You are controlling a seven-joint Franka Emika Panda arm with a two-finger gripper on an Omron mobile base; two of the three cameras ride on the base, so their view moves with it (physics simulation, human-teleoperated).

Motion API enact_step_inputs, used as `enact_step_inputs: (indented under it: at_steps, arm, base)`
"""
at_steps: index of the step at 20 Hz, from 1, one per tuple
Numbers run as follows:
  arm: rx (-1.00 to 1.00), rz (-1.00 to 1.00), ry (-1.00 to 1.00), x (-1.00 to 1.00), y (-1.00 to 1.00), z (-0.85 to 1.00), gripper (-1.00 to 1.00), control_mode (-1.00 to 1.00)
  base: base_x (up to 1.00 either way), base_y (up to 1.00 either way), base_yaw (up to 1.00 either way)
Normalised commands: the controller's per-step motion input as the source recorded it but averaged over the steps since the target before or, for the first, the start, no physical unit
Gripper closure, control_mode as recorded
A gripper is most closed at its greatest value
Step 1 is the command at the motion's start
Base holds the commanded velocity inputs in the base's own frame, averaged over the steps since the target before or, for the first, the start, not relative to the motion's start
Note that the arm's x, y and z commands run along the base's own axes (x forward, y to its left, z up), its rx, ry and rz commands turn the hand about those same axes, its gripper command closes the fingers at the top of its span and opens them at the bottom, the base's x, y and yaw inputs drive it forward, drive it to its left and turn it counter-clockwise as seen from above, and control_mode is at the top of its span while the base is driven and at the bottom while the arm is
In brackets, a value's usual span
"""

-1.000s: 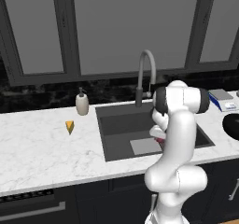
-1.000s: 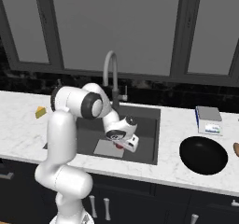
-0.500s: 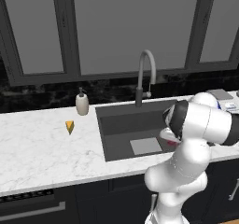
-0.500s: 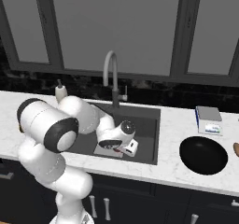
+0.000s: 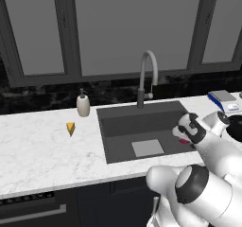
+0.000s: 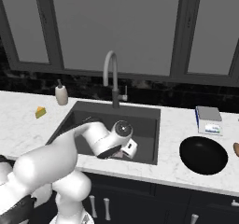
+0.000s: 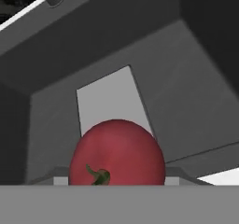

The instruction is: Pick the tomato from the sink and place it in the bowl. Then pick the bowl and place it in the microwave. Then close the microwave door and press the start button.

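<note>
Sink (image 5: pixel 124 126) w/ grey plate; jaws (image 5: pixel 185 139) grip tomato (image 7: pixel 116 154) above basin, rt side.

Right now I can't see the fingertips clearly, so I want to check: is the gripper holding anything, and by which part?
The gripper holds the tomato, lifted above the sink floor. The fingers are hidden, so the exact part gripped cannot be told.
</note>
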Motion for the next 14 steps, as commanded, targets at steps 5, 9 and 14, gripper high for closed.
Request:
enact_step_inputs:
  at_steps: [5, 9, 14]
  arm:
    - [0.18, -0.09, 0.00, -0.58, -0.36, 1.00, 1.00, -1.00]
    - [0.17, -0.07, 0.00, -0.64, -0.35, 1.00, 1.00, -1.00]
    - [0.09, -0.06, 0.06, -0.62, -0.27, 0.97, 1.00, -1.00]
  base:
    - [0.00, 0.00, 0.00]
    - [0.00, 0.00, 0.00]
    - [0.00, 0.00, 0.00]
